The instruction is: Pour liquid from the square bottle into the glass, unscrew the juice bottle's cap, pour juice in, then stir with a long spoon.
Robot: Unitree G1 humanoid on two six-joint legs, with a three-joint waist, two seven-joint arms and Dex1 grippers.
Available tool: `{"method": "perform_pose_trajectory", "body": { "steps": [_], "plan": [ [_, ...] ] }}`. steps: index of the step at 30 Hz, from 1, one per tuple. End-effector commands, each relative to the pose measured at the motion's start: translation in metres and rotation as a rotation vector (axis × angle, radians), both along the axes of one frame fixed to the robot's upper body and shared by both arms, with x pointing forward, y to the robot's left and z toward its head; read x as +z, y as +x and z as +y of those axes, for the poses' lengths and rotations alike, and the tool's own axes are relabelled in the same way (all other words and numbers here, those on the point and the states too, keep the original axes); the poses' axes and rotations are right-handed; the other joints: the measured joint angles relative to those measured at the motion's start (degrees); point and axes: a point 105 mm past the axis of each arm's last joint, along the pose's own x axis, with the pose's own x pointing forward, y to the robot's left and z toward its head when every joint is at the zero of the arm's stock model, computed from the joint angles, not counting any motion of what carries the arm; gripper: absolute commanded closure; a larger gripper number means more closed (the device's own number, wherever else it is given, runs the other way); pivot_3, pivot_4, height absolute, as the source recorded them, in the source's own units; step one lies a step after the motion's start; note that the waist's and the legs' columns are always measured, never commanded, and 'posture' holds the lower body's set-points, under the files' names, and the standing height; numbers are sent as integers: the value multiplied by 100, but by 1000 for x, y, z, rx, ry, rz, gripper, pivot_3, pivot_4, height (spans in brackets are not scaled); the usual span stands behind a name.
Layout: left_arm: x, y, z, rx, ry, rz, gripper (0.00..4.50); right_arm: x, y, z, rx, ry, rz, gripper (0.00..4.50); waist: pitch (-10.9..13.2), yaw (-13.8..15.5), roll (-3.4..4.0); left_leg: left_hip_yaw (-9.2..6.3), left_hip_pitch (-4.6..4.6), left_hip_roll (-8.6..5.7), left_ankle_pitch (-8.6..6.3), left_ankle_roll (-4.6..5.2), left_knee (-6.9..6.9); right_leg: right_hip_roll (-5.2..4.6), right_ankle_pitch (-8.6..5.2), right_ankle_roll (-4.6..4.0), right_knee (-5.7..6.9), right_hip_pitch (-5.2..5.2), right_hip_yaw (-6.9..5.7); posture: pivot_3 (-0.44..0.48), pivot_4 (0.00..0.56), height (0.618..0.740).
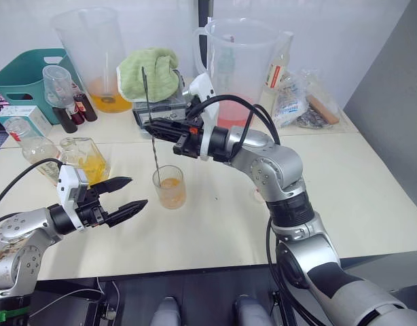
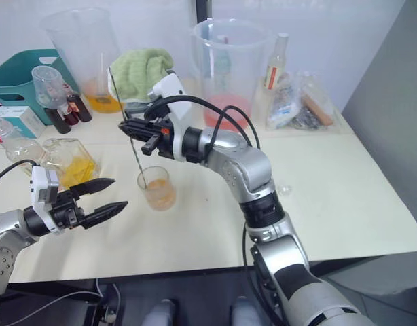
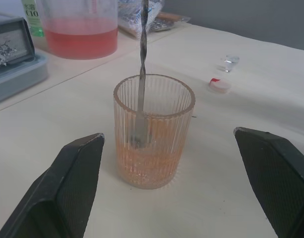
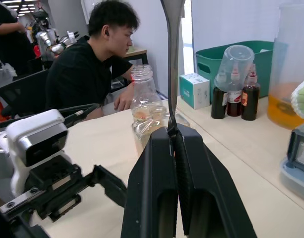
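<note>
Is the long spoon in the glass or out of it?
In. The long spoon, held by the right gripper, runs down into the glass, its tip in the orange liquid.

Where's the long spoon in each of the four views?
Left eye view: long spoon upright at centre, pinched by the right gripper, tip in the glass.
Right eye view: same, spoon left of centre, above the glass.
Left wrist view: shaft drops from the top edge into the glass.
Right wrist view: handle rises from between the shut fingers.
Shared landmark in the first three: the glass.
</note>
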Motion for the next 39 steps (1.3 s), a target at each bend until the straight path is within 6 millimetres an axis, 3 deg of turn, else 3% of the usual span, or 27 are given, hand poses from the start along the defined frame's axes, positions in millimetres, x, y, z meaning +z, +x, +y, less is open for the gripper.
{"method": "perform_pose_trajectory", "body": {
  "steps": [1, 8, 14, 18, 22, 28, 33, 39],
  "plan": [
    [11, -2, 1, -2, 18, -51, 49, 6, 4, -6, -48, -39, -134, 4500, 0, 0, 0, 0, 0, 0, 0, 0, 0, 0, 0, 0, 0, 0, 0, 0, 150, 740],
    [11, -5, 2, 5, 19, -49, 49, 1, -12, -13, 33, -147, -175, 4500, 0, -10, 0, 0, 0, 0, 0, 0, 0, 0, 0, 0, -1, 0, 0, 0, 150, 740],
    [10, -6, 3, 12, 19, -47, 49, 1, -32, -2, 121, -120, -108, 4500, 0, -10, 0, 0, 0, 0, 0, 0, 0, 0, 0, 0, 0, 0, 0, 0, 150, 740],
    [10, -7, 4, 16, 17, -46, 49, 6, -28, 4, 99, -57, -79, 4500, 0, -13, 0, 0, 1, 0, 0, 0, -2, 1, 0, 0, 0, -1, 0, 0, 150, 740],
    [10, -7, 4, 18, 19, -47, 49, 5, -11, 4, 24, -6, -77, 4500, 0, -7, 0, 0, 1, 0, 0, 0, -3, 0, 0, 0, 0, -1, 0, 0, 150, 740],
    [10, -6, 4, 17, 20, -46, 49, 1, -2, -1, -19, -33, -143, 4500, 0, -5, 0, 0, 1, -1, 1, -2, -3, 0, 0, 0, -1, -1, 0, 0, 150, 740],
    [11, -5, 4, 15, 22, -46, 49, -4, -15, -4, 52, -110, -160, 4500, 0, -10, 0, 0, 1, -1, 1, -2, -3, 0, 0, 0, -1, -1, 0, 0, 150, 740],
    [10, -5, 5, 15, 23, -43, 49, 4, -36, 0, 147, -81, -118, 4500, 0, -11, 0, 0, 1, -1, 1, -1, -4, 0, 0, 0, -1, -1, 0, 0, 150, 740]
  ]
}}
